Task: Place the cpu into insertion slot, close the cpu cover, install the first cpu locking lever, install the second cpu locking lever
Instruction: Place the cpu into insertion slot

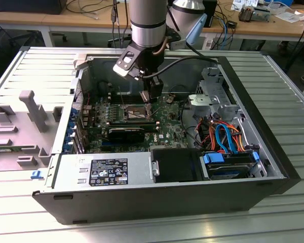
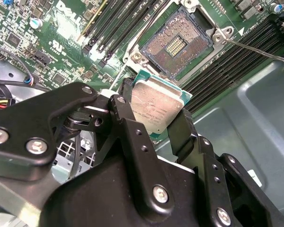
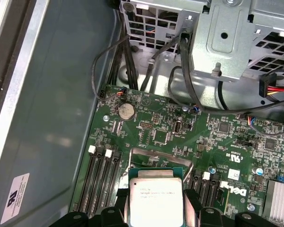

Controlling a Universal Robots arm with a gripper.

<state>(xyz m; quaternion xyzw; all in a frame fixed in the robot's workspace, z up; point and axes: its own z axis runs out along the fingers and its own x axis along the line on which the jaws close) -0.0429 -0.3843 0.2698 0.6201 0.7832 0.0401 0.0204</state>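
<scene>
Nearest in the exterior view, the grey power supply (image 1: 109, 171) carries a black-and-white label (image 1: 109, 172) whose small print is too fine to make out. Beyond it, the gripper (image 1: 151, 101) hangs over the green motherboard (image 1: 167, 126) inside the open computer case (image 1: 253, 152). In the second wrist view its two black fingers (image 2: 182, 132) clamp the cpu (image 2: 157, 109) by opposite edges. The chip's silver top faces the camera and bears faint print I cannot read. It is square, so no long axis shows. It sits just beside the insertion slot (image 2: 175, 45), not in it. The slot lies open farther on, contacts bare, and a thin locking lever (image 2: 255, 49) juts from its corner.
</scene>
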